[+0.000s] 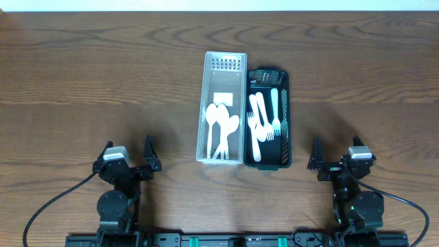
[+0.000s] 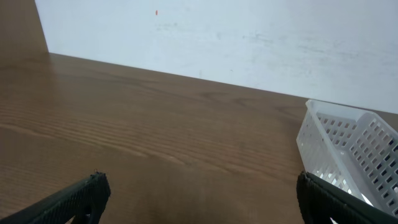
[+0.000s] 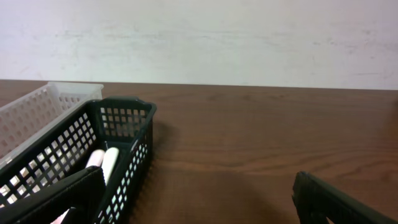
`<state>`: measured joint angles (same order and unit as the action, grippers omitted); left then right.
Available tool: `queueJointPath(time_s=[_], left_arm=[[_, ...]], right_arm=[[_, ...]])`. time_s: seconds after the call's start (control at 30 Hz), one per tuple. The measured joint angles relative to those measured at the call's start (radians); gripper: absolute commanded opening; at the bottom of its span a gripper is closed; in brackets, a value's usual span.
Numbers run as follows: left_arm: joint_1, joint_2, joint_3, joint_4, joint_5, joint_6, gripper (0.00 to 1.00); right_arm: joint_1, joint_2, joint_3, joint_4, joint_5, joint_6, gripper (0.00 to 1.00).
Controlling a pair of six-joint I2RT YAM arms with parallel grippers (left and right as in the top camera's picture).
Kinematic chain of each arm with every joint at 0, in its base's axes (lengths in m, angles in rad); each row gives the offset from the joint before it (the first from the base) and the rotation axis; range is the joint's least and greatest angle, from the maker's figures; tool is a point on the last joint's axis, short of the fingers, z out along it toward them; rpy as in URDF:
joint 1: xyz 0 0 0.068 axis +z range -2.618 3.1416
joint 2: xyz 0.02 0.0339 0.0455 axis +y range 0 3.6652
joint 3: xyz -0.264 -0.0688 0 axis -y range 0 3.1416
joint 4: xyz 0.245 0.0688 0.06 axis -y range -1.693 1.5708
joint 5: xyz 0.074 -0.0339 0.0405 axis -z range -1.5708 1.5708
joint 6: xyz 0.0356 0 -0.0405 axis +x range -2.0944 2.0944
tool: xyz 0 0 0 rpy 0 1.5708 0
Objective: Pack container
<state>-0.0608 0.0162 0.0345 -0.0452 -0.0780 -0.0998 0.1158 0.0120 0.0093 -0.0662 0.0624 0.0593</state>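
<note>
At the middle of the surface (image 1: 82, 82), between my two arms, a white basket (image 1: 225, 68) and a black basket (image 1: 285, 116) lie side by side, their long walls touching. I judge they sit there so either arm can reach them. White spoons (image 1: 221, 127) lie in the white basket, gathered toward its near end, with a small pale label (image 1: 223, 99) just beyond them. White forks (image 1: 264, 123) lie lengthwise in the black basket. At the far end of the black basket there is a dark object (image 1: 264, 75) that I cannot identify. The cutlery looks mostly sorted by kind, with a round-ended piece like a spoon among the forks, so the packing seems largely done, though I cannot say whether anything more belongs inside.

My left end effector (image 1: 129, 152) sits at the near left, well apart from the baskets, fingers spread wide and holding nothing. Its wrist view shows only a corner of the white basket at the right. My right end effector (image 1: 336, 154) mirrors it at the near right, also spread and empty, and its camera looks along the black basket's wall. I read both as parked low and back so that the overhead view of the baskets stays unobstructed
</note>
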Motion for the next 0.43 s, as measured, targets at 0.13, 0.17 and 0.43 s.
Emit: queueJointPath(time_s=[0.13, 0.17, 0.43], left_arm=[[0.000, 0.000, 0.000, 0.000, 0.000, 0.000, 0.98], [0.000, 0.000, 0.000, 0.000, 0.000, 0.000, 0.98], [0.000, 0.000, 0.000, 0.000, 0.000, 0.000, 0.98]], right_arm=[[0.000, 0.000, 0.000, 0.000, 0.000, 0.000, 0.99], [0.000, 0.000, 0.000, 0.000, 0.000, 0.000, 0.99], [0.000, 0.000, 0.000, 0.000, 0.000, 0.000, 0.99]])
